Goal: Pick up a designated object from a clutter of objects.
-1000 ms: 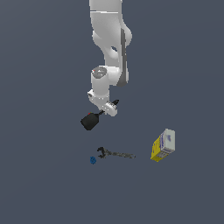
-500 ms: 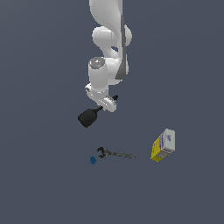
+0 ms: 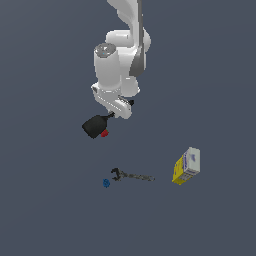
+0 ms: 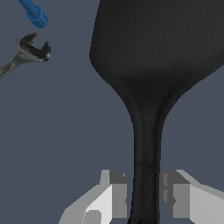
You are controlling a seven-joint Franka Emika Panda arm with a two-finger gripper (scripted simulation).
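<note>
The designated object, a black spatula (image 3: 94,126) with a broad head, hangs in the air well above the floor. My gripper (image 3: 113,115) is shut on its thin handle, under the white wrist. In the wrist view the spatula (image 4: 157,39) fills most of the picture, and its handle runs down between the grey fingers (image 4: 116,194) of my gripper (image 4: 145,194). A small red sphere (image 3: 104,133) shows right at the edge of the spatula's head. The rest of the clutter of objects lies on the floor below.
A thin dark-grey wrench (image 3: 132,175) lies on the floor with a tiny blue piece (image 3: 106,183) by its jaw end. Both also show in the wrist view, wrench (image 4: 26,54) and blue piece (image 4: 34,13). A yellow-and-white box (image 3: 186,165) sits toward the exterior view's right.
The arm has risen, carrying the spatula higher above the floor. The red sphere now shows beside the head. The wrench, blue piece and box have not moved.
</note>
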